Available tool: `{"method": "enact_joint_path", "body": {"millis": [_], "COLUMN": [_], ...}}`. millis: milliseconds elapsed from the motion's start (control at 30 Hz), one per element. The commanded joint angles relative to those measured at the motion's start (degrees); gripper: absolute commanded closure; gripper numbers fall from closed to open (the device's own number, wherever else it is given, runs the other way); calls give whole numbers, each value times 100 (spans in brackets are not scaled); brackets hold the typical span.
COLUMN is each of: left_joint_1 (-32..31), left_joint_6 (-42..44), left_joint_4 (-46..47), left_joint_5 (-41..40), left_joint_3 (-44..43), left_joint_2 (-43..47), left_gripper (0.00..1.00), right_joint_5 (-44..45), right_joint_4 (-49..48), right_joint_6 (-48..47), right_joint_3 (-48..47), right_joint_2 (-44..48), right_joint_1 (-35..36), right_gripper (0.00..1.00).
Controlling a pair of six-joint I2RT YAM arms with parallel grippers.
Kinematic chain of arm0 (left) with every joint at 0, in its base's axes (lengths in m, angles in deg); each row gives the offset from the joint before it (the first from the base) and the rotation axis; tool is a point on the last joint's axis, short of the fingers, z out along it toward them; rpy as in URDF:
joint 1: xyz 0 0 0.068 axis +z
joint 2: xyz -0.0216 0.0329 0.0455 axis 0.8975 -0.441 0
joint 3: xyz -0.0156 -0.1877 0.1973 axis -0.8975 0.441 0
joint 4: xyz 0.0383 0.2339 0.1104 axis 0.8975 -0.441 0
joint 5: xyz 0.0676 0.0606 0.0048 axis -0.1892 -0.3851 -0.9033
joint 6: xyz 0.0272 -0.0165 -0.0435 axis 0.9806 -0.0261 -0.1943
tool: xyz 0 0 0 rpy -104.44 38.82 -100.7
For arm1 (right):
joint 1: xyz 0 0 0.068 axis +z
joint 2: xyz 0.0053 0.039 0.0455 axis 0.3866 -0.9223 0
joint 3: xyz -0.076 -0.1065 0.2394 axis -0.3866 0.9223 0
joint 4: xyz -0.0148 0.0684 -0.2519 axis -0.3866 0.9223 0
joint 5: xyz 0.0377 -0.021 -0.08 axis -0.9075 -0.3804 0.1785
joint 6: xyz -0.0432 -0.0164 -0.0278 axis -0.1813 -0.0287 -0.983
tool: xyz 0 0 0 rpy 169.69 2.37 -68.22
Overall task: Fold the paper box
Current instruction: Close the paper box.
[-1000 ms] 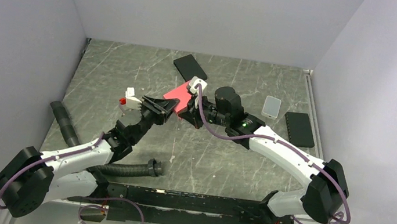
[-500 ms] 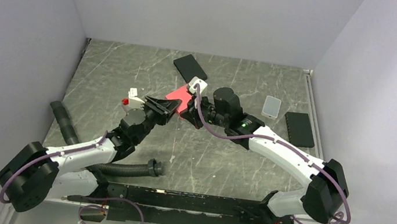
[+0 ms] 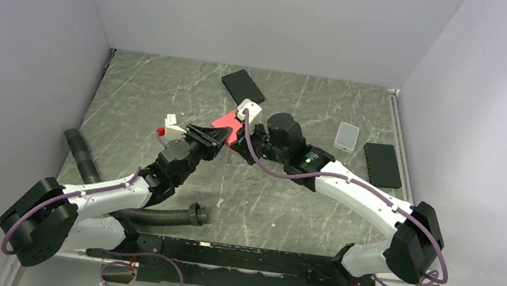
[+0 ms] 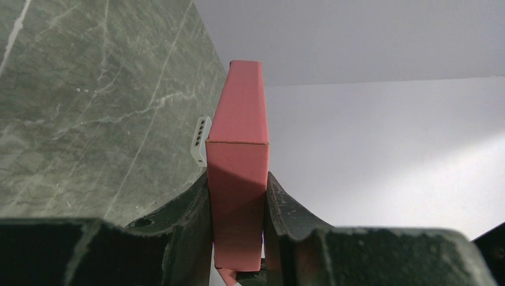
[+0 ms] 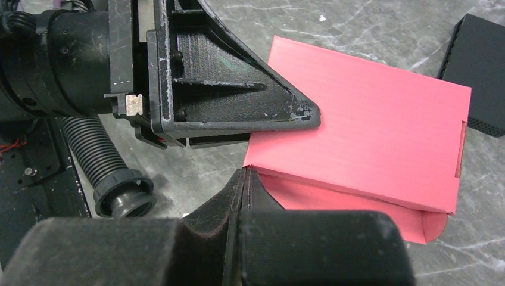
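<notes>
One loose flap (image 5: 357, 211) under paper box (image 5: 381, 119), right-wrist view only

Box: we see the paper box (image 5: 381, 119), pinkish-red and flat, over the grey marbled table (image 5: 369, 24), with its lower flap (image 5: 357, 217) standing open along the near edge.
Left gripper: the left gripper (image 5: 306, 119) reaches in from the left, and we make out one black finger (image 5: 238, 101) lying flat across the box's top face.
Right gripper: the right gripper (image 5: 244, 176) has its jaws pressed together, tips at the box's near-left corner. We cannot tell whether they pinch cardboard.
Surroundings: a black flat box (image 5: 482, 71) sits at top right, and a ribbed hose (image 5: 101, 161) lies at left.
</notes>
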Motion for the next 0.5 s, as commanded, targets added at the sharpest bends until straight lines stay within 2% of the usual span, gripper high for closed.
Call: {"method": "enact_joint_path", "body": {"millis": [0, 200, 467], "left_joint_1": [-212, -223, -324], "left_joint_6": [-90, -231, -376], "left_joint_4": [300, 388, 575], "left_joint_5": [134, 257, 359], "left_joint_3": [-239, -215, -221], "left_joint_2": [1, -82, -258], "left_gripper": [100, 100, 100], "right_joint_5": [194, 374, 201], "right_joint_4": [-387, -407, -451], "right_joint_6": [-1, -79, -157], "right_joint_3": [-312, -322, -267], "right_joint_2": [-103, -94, -147], "right_joint_1": [126, 126, 126], "right_gripper": [100, 100, 100]}}
